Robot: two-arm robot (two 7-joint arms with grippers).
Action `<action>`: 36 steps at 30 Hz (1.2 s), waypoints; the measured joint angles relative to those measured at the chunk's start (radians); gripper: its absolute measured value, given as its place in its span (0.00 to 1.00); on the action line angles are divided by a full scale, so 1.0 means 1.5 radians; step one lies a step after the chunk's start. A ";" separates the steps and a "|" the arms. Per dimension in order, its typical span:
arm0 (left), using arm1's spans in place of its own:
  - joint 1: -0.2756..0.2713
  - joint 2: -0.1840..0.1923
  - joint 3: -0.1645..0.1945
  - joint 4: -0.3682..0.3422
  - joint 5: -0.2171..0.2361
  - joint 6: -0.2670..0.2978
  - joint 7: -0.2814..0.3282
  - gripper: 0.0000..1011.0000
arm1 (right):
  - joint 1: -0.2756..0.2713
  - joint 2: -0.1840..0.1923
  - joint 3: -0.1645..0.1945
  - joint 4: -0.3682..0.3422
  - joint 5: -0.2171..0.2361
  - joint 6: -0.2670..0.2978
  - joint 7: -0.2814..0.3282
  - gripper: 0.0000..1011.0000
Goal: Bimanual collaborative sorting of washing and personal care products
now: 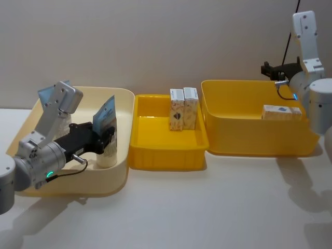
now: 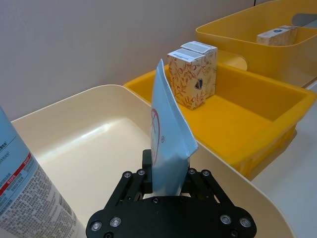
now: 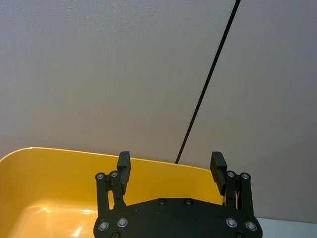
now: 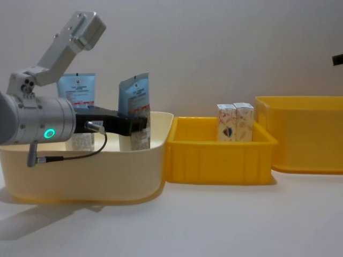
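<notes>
Head view: the left end effector (image 1: 108,136) pinches a light blue squeeze tube (image 1: 106,115) upright inside the cream bin (image 1: 122,165), a second tube (image 4: 76,91) beside it. Two cream cartons (image 1: 183,108) stand in the middle yellow bin (image 1: 161,155); the right end effector (image 3: 171,166) hangs spread above the right yellow bin (image 1: 233,142)

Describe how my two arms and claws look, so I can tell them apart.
Both arms are silver-grey, with rounded cylindrical joints and boxy pale links. The left arm has a glowing green ring light and a thin black looping cable. The left claw and right claw are matte black, two-fingered, studded with round screws.
</notes>
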 joint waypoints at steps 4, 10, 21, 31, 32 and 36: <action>0.000 0.000 0.000 0.000 0.000 0.000 0.000 0.29 | 0.000 0.000 0.000 0.000 0.000 0.000 0.000 0.99; 0.000 0.000 0.000 0.000 0.000 0.000 0.000 0.29 | 0.000 0.000 0.000 0.000 0.000 0.000 0.000 0.99; 0.000 0.000 0.000 0.000 0.000 0.000 0.000 0.29 | 0.000 0.000 0.000 0.000 0.000 0.000 0.000 0.99; 0.004 0.004 -0.006 -0.018 0.006 0.000 0.004 0.29 | 0.000 0.000 0.000 0.000 0.000 0.000 0.000 0.99; 0.004 0.005 -0.006 -0.020 0.006 0.000 0.005 0.29 | 0.000 0.000 0.000 0.000 0.000 0.000 0.000 0.99; 0.006 0.007 -0.011 -0.034 0.008 -0.002 0.008 0.29 | 0.000 0.000 0.000 0.000 0.000 0.000 0.000 0.99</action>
